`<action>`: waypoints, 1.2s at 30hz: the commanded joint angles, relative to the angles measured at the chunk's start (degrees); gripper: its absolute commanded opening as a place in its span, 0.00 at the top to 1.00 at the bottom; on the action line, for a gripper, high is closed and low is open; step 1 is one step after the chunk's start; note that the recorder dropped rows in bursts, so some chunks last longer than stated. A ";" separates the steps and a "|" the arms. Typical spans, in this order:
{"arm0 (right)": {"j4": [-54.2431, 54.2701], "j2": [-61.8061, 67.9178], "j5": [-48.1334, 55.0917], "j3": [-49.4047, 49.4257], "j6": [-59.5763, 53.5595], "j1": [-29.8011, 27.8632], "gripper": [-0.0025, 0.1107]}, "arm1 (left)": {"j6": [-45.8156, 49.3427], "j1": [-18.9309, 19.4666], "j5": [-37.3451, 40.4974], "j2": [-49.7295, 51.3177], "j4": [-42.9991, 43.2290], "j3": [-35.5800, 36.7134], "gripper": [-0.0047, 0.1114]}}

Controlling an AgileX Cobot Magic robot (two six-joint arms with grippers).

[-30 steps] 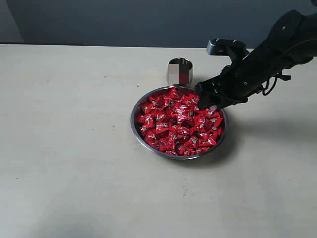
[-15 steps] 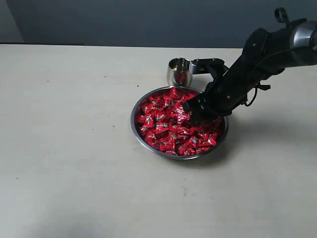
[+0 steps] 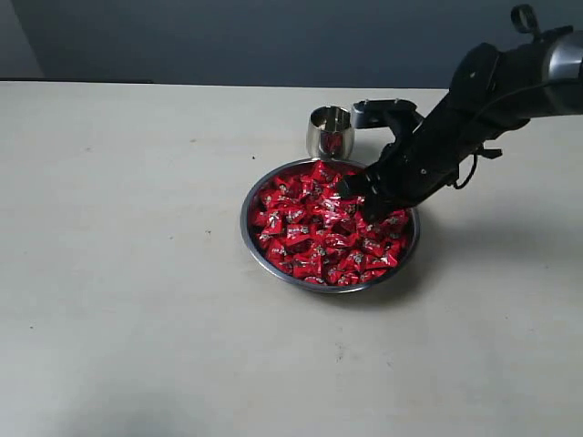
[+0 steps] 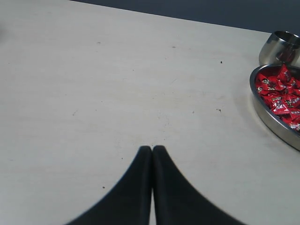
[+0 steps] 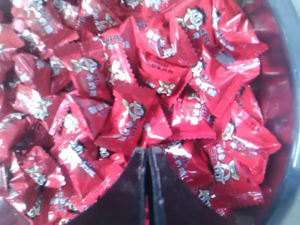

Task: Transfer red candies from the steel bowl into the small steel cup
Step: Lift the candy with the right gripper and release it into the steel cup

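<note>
The left gripper [image 4: 152, 149] is seen pinched shut over the table [image 4: 117, 84]. Off at the edge, the steel bowl [image 4: 269, 117] of red candies [image 4: 281, 93] is parked just beside the small steel cup [image 4: 276, 47].

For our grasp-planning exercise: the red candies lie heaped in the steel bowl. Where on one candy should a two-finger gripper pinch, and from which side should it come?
Probably from straight above: the wall of the steel bowl and neighbours block the sides. Choose one of the red candies lying on top and pinch across its plump middle; the flat crimped edges overlap others and may slip.
</note>
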 commanded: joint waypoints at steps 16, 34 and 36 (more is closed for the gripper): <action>-0.34 -1.84 -4.99 -15.86 -0.11 -0.30 0.98 | -0.09 0.19 -0.30 -0.22 -0.03 -0.01 0.96; -4.39 18.08 -2.67 -39.03 -0.11 -1.03 0.98 | -0.09 0.19 -0.30 -0.22 -0.03 -0.01 0.96; -5.32 18.08 -2.09 -39.03 -0.11 -1.03 0.98 | -0.09 0.19 -0.30 -0.22 -0.03 -0.01 0.96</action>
